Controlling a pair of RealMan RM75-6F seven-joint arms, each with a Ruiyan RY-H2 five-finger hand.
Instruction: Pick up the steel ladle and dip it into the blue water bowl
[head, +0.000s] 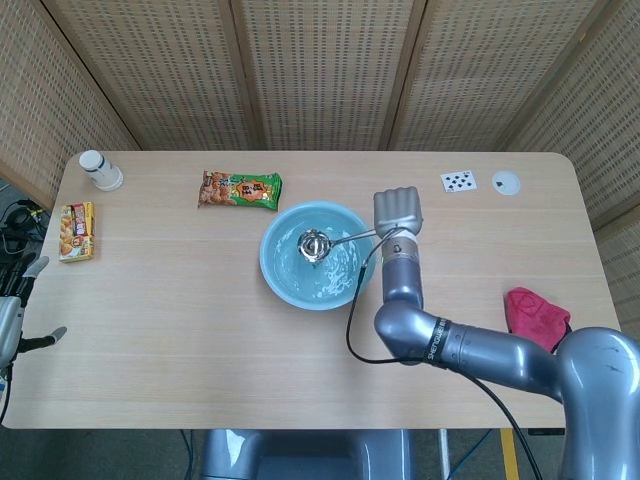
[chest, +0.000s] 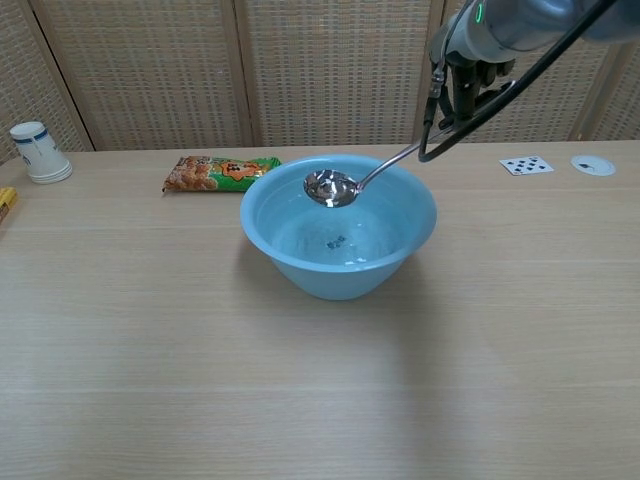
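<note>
The blue water bowl (head: 275, 272) (chest: 340, 278) stands mid-table with water in it. My right hand (head: 397, 212) (chest: 466, 84) grips the handle of the steel ladle (head: 313, 243) (chest: 331, 187) just past the bowl's right rim. The ladle's cup hangs above the water, about level with the rim, and its handle slopes up to the right into the hand. My left hand (head: 12, 320) shows only at the far left edge of the head view, off the table, fingers apart and holding nothing.
A snack packet (head: 240, 189) (chest: 222, 171) lies behind the bowl to the left. A white cup (head: 100, 170) (chest: 38, 152) and a yellow box (head: 76, 231) sit at the far left. A playing card (head: 459, 181), a white disc (head: 506, 182) and a red cloth (head: 535, 315) are on the right.
</note>
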